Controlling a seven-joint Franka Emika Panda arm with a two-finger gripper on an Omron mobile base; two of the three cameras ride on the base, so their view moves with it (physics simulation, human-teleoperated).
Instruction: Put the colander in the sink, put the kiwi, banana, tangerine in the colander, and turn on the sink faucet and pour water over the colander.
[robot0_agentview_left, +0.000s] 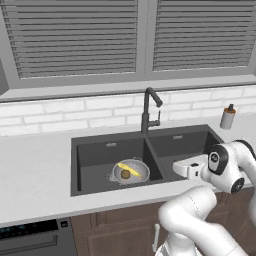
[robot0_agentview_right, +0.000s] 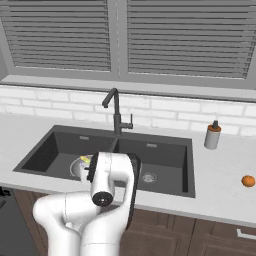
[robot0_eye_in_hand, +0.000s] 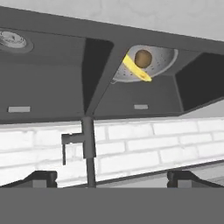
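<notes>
The colander (robot0_agentview_left: 131, 172) sits in the left basin of the sink (robot0_agentview_left: 100, 150), with the banana (robot0_agentview_left: 128, 169) and kiwi (robot0_agentview_left: 125, 174) in it. The faucet (robot0_agentview_left: 148, 111) stands behind the divider. The tangerine (robot0_agentview_right: 248, 181) lies on the counter (robot0_agentview_right: 220, 175), right of the sink, before the soap bottle (robot0_agentview_right: 212, 135).

The right basin of the sink (robot0_agentview_right: 186, 165) at frame centre is unobstructed. The colander (robot0_agentview_left: 131, 172) occupies the left basin floor. The sink faucet (robot0_agentview_left: 148, 111) rises behind the divider, leaving passage between basins open.
</notes>
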